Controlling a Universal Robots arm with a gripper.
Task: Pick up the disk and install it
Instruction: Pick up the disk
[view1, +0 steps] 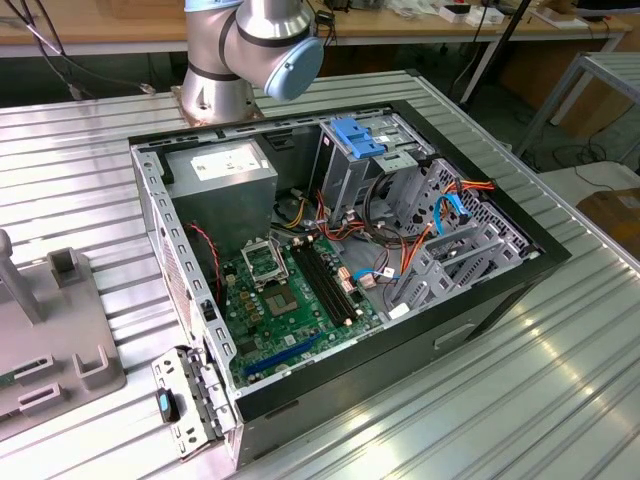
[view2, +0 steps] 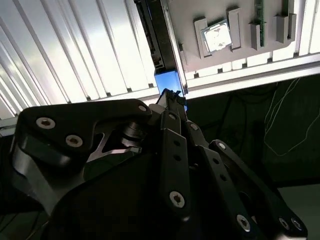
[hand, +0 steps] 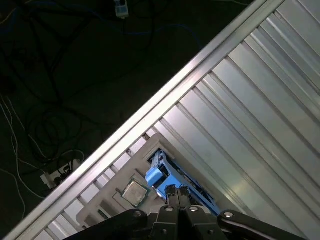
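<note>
The disk stands on its edge at the table's border in a grey parts fixture, with its bright blue carrier rail toward the camera. In the second wrist view the disk shows as a dark slab ending in a blue tip. My gripper hangs just over that blue rail, fingertips pressed together with no gap between them. Whether they touch the rail I cannot tell. In the exterior view the open computer case lies on the table, with its grey drive cage at that view's right.
The fixture holds a processor chip next to the disk. The ribbed metal table ends close by, and cables lie on the dark floor below. The arm's base stands behind the case.
</note>
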